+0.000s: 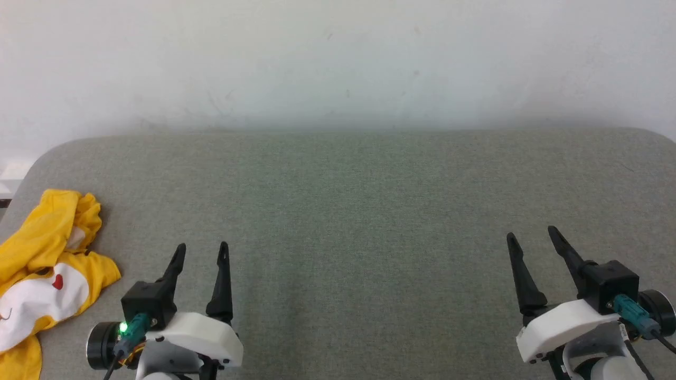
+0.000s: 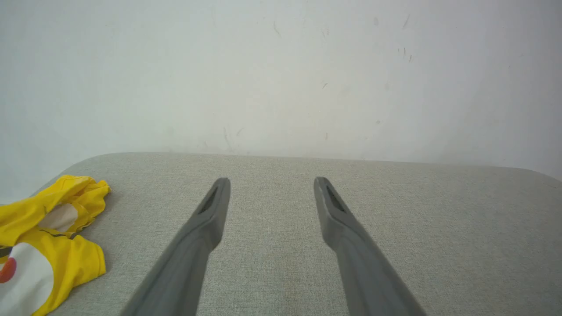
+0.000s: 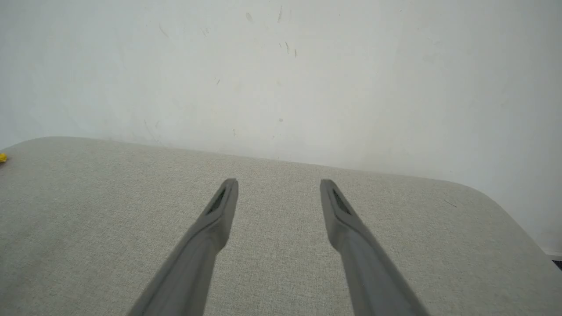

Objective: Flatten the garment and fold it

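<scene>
In the head view, the t-shirt (image 1: pixel 47 264) lay crumpled at the left edge of the grey cloth-covered table (image 1: pixel 348 211), bright yellow, with a white patch and a red dot of its print facing up and part of it cut off by the picture's edge. The left gripper (image 1: pixel 203 246) hovered just to the right of the t-shirt, apart from it, with its two dark fingers spread and nothing between them. The right gripper (image 1: pixel 531 232) was well apart on the other side of the table, its fingers likewise spread and empty. A pale wall (image 1: pixel 338 63) rose behind the table's far edge. In the left wrist view, the left gripper's fingers (image 2: pixel 206 228) stood wide apart over bare grey cloth, and the bunched t-shirt sat at the left near the table's rounded corner, not touched by either finger. In the right wrist view, the right gripper's fingers (image 3: pixel 342 219) were also wide apart above bare cloth, holding nothing, and a tiny bit of yellow showed at the far left edge, well away from them.
</scene>
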You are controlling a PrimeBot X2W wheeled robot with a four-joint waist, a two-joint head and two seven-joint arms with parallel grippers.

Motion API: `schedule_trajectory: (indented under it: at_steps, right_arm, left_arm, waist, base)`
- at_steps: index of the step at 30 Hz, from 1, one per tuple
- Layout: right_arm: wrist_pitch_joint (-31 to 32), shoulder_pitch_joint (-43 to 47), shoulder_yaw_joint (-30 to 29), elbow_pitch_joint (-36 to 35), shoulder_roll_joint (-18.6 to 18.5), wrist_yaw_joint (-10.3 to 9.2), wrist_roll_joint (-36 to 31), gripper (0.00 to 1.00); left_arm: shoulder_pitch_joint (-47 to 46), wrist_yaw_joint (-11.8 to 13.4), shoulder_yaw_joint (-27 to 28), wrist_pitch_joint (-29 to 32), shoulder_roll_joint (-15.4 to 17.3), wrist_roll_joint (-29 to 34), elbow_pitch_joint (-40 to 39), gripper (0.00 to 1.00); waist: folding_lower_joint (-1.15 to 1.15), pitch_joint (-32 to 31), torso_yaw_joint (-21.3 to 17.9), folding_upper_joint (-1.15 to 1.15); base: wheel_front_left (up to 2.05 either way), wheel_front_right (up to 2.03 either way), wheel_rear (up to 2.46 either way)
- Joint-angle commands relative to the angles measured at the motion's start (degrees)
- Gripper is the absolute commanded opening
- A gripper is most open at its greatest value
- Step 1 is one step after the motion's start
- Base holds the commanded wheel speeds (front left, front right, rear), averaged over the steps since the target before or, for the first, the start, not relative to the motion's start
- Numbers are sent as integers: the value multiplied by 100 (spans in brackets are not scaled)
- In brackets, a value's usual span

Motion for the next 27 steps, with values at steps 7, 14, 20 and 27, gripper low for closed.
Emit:
schedule_trajectory:
  at_steps: [7,14,20,27]
  right_arm:
    - [-102,5,-7,13,7,-2,80,100]
    - [-139,11,11,9,8,-2,82,100]
    - [-174,23,41,2,9,-3,88,100]
    - [-224,40,77,-5,11,-3,125,100]
  left_arm:
    - [-51,21,61,-142,-4,-258,9,100]
    - [-56,25,115,-214,-4,-306,23,100]
    - [-49,12,158,-286,-5,-334,30,100]
    - [-27,-13,210,-370,-6,-383,45,100]
  waist:
    - [0,-4,305,0]
    - [0,0,529,0]
    - [0,-13,781,0]
    - [0,-11,1128,0]
  base:
    - [0,0,0]
    - [0,0,0]
    - [0,0,0]
    - [0,0,0]
